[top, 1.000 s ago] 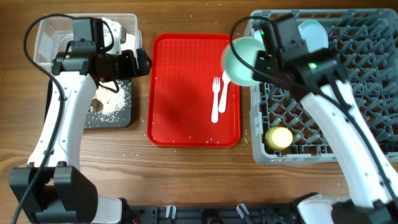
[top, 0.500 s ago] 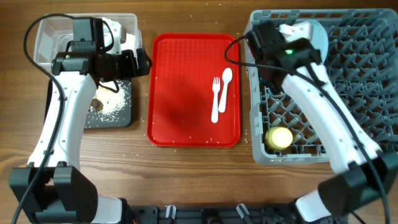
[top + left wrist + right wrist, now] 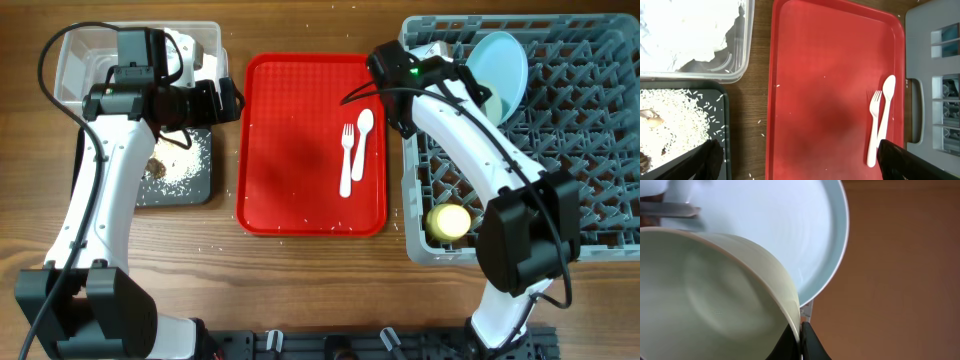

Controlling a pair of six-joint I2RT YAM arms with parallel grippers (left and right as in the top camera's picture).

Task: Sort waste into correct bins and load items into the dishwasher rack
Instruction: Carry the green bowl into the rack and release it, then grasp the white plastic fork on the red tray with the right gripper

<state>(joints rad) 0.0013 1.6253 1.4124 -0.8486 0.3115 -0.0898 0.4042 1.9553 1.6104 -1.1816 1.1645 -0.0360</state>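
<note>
Pale bowl (image 3: pixel 715 305) pinched at rim in my right hand (image 3: pixel 800 341), clenched on it, at rack (image 3: pixel 580 150) corner, just before standing plate (image 3: pixel 500 68).

Risk: thin rim grip slips; bowl knocks plate or lands off pegs.

Left hand (image 3: pixel 215 100) spread, empty, over black tray (image 3: pixel 200 195) edge.

Count: one bowl seen, one plate, one yellow cup (image 3: pixel 448 220) in rack; one fork (image 3: pixel 347 160) and one spoon (image 3: pixel 362 140) on red tray (image 3: pixel 290 150).
</note>
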